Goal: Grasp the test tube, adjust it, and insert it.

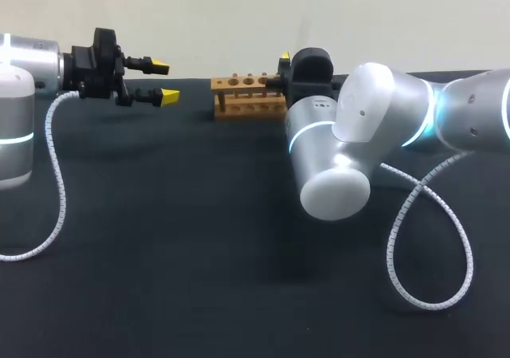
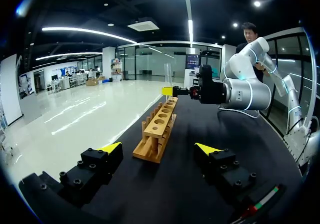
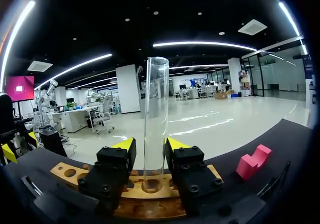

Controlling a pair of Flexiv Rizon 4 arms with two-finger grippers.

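Status, head view: my left tool (image 1: 164, 81) hangs at about 10 o'clock over the worktop (image 1: 199, 254), fingers spread, nothing between them. It is well apart from the wooden rack (image 1: 247, 97), which stands at 12 o'clock by the far edge.

My right tool (image 3: 150, 144) sits at the rack's 3 o'clock end, still closing around the test tube (image 3: 156, 114). The tube stands upright between both fingers, open mouth up and lower end at the mouth of a rack hole. I cannot tell how deep it sits.

Judgement: grasp still being made, though the tube is vertical and lined up with a hole. Left to do: finish the grasp, adjust the tube, lower it fully, release, withdraw. Risk: the rim could catch on the hole edge if it is off-centre.

Count:
- tools: two, one empty and one still closing around the tube
- rack: one, with a single row of holes, partly hidden and so not counted
- test tube: one
- pink block (image 3: 254, 161): one, on the worktop at about 2 o'clock from my right tool, not involved
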